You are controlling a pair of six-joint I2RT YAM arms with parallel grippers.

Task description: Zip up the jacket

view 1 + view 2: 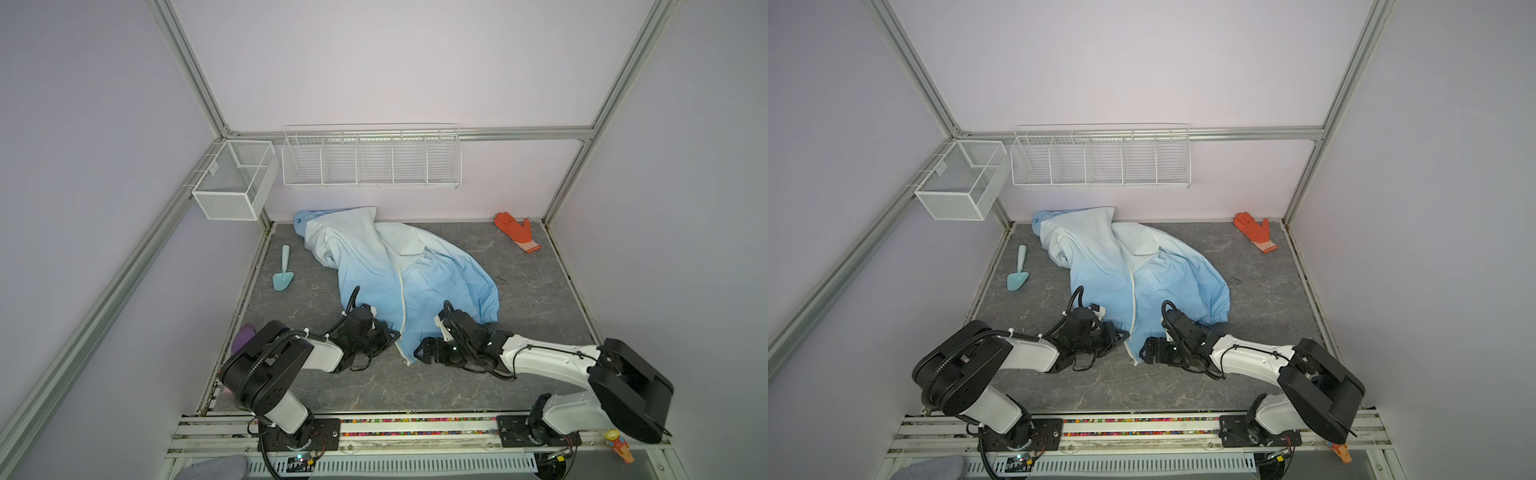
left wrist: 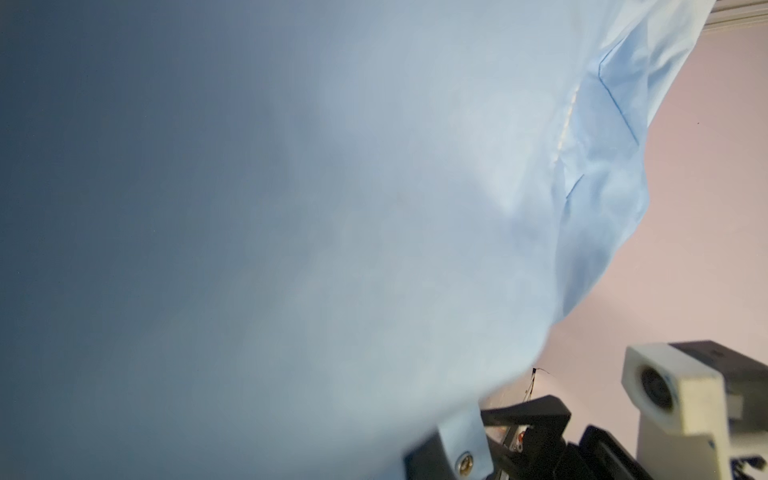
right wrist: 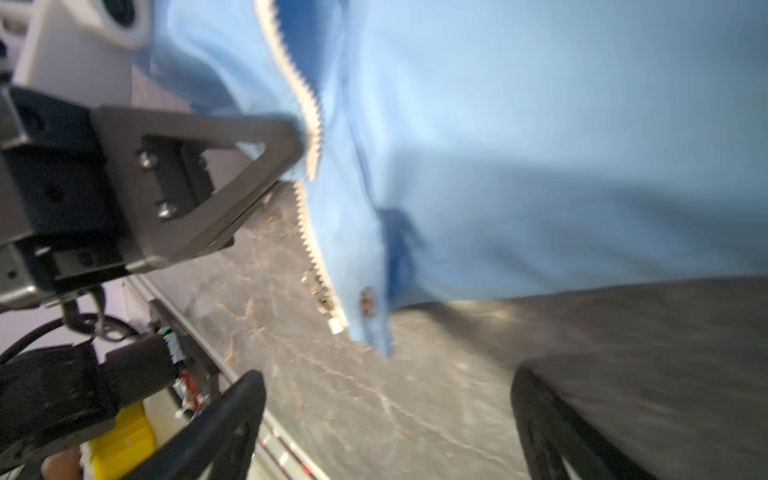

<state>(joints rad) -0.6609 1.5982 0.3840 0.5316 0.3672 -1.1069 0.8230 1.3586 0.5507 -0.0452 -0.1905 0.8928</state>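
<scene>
Jacket [image 1: 399,266] hem pinched by left hand [image 1: 393,334]; right hand [image 1: 419,352] gapes.

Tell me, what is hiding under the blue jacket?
The grey table shows around the jacket. Its cloth covers whatever lies beneath, so nothing else can be told. The left fingers pinch its bottom edge by the zipper.

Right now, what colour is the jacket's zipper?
White zipper on the light-blue jacket; clearest in the right wrist view.
</scene>
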